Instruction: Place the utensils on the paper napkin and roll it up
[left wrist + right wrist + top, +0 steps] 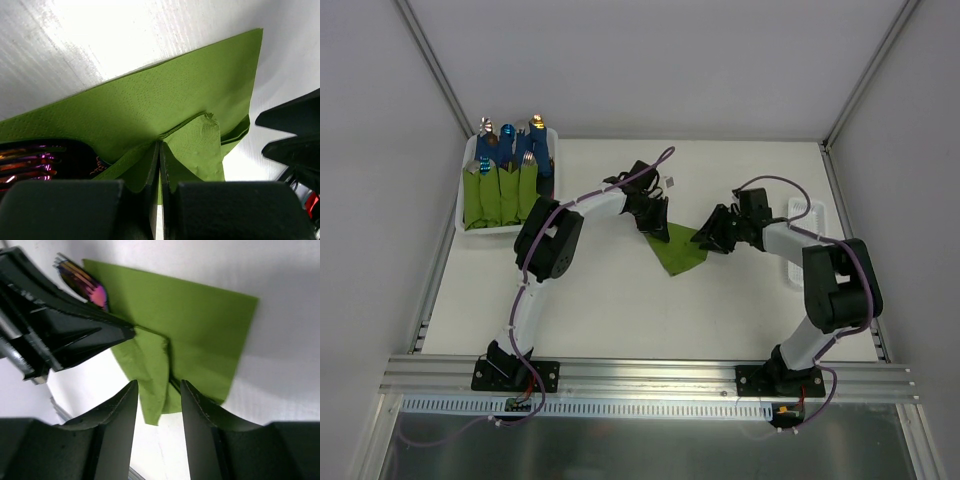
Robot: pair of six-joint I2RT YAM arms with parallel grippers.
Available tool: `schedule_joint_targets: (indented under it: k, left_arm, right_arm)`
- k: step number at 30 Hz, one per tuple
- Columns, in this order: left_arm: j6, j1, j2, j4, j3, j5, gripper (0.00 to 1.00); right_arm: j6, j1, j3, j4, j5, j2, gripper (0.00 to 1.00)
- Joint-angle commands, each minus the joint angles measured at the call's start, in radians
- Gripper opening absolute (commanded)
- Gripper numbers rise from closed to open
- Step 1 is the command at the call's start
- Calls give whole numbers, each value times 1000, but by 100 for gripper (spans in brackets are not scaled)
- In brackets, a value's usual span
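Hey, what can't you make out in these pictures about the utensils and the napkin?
How many utensils there are: top view, left gripper covers them; wrist views show only ends.
Their full length: left wrist view, cut off by the left edge.
Upper corner of the paper napkin: top view, under the left gripper.

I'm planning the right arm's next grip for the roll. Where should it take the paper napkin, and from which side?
I'd grip the raised folded flap of the paper napkin, coming down from above where the right claw hangs open. The fold stands up there; the rest lies flat, and the left claw pinches its other end.
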Motion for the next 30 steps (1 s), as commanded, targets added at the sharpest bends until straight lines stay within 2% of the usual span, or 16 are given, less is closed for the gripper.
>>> schedule_joint_targets:
  k: [1,7,11,21,24,30]
  left_arm:
    - [111,13,53,-50,17,41,0]
    - [188,14,76,-50,53,120,0]
    - [234,17,91,-61,73,160,0]
    - [308,30,119,-104,133,239,0]
    - [285,50,94,-103,138,257,1]
    - [72,119,-5,-34,121,315,9]
  right_arm:
    - [73,31,-11,194,-91,-1,42]
    - [89,94,47,223,-121,77,39]
    - [81,105,58,230,-125,137,33]
    - [66,133,0,232,-65,203,25]
    - [115,145,-43,273,-36,199,23]
    - [253,165,-164,410,40,169,23]
